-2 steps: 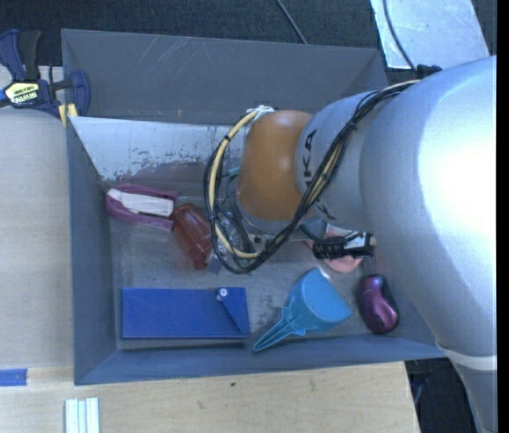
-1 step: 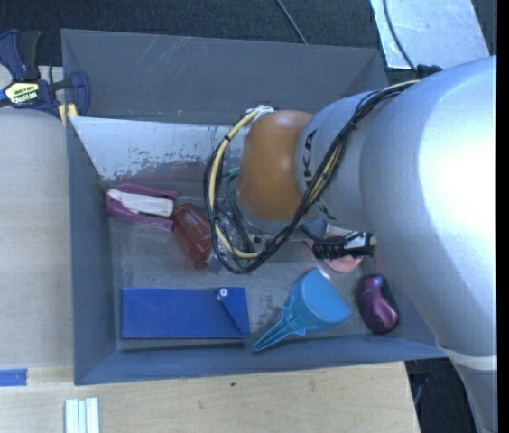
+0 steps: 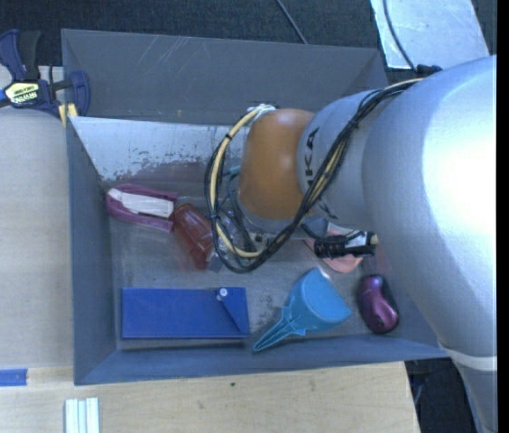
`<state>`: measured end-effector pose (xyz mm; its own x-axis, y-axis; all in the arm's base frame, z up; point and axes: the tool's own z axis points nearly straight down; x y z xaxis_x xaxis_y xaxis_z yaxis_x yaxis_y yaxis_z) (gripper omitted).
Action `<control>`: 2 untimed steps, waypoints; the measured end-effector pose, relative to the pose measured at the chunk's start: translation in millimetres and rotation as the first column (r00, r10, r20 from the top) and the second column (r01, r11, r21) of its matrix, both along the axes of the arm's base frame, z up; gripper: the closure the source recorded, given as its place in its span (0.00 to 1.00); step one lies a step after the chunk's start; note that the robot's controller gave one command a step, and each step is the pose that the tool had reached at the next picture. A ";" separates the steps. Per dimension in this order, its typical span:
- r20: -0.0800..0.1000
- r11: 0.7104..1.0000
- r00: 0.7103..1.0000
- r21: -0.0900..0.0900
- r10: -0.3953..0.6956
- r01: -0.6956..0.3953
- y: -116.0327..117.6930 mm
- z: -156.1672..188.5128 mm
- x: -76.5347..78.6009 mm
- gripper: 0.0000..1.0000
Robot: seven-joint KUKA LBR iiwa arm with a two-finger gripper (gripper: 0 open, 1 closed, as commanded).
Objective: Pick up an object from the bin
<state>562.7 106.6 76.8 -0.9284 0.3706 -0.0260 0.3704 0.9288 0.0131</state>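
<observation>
Well, from my seat the arm's orange cover (image 3: pixel 273 162) and its yellow and black cables (image 3: pixel 221 197) hang over the middle of the bin (image 3: pixel 87 269), and they hide most of what I need to see. The gripper (image 3: pixel 230 244) is low, near the floor beneath that cover. I cannot tell whether it is spread or closed, nor whether anything is in it.

The thing nearest it is a reddish-brown lump (image 3: pixel 193 233) lying left of centre, just beside the gripper on its left. I cannot tell if the two touch. I judge this the likely pick, simply because the gripper sits down next to it. Behind the lump, toward the back-left, lies a maroon and white handle-shaped piece (image 3: pixel 142 206), its end close against the lump.

The rest has settled toward the walls, as loose things do in a bin with sloped sides. A flat blue box (image 3: pixel 178 314) lies along the front wall. A light blue funnel (image 3: pixel 309 309) lies on its side to the right of it, spout pointing at the box's corner. A purple oval piece (image 3: pixel 378 303) rests near the right wall, and a pink thing with a black part (image 3: pixel 345 246) lies under the arm.

The floor is bare grey metal, scuffed, with reddish smears on the back wall (image 3: pixel 155 156). A strip of bare floor runs between the lump and the box, so there is some room on that side, but the handle-shaped piece crowds the lump from behind.
</observation>
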 end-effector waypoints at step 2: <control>-0.008 1.000 1.000 -0.001 0.002 -0.002 -0.5 76.4 -2.0 1.00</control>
